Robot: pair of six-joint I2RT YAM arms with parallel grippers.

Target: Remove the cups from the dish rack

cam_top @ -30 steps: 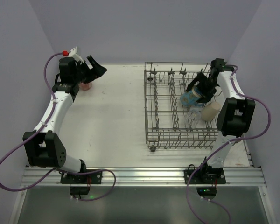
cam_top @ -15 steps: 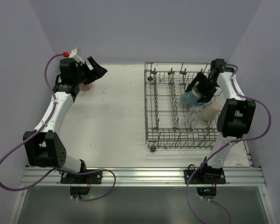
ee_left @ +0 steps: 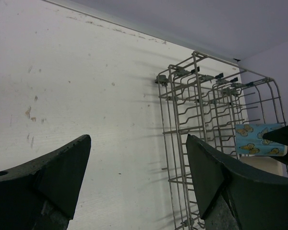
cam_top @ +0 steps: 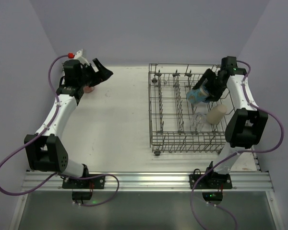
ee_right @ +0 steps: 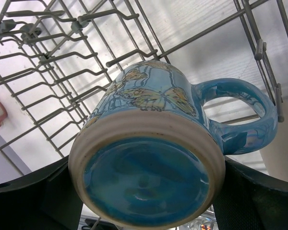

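The grey wire dish rack (cam_top: 169, 125) stands on the right half of the table. My right gripper (cam_top: 205, 89) is shut on the blue patterned mug (cam_top: 197, 96) and holds it above the rack's back right part. In the right wrist view the mug (ee_right: 149, 158) shows its base, with a dark finger (ee_right: 259, 196) on either side. A plain beige cup (cam_top: 216, 115) and a clear glass tumbler (cam_top: 199, 122) lie in the rack. A pink patterned mug (cam_top: 89, 88) stands on the table at the far left. My left gripper (cam_top: 102, 73) hovers open beside it, holding nothing.
The left wrist view looks across bare white table (ee_left: 86, 96) to the rack (ee_left: 201, 100) and the blue mug (ee_left: 254, 139). Purple walls close the table in at the back and sides. The rack has small wheels (cam_top: 157, 152) at its corners.
My right gripper has lifted the blue mug higher. The left gripper has hardly moved.
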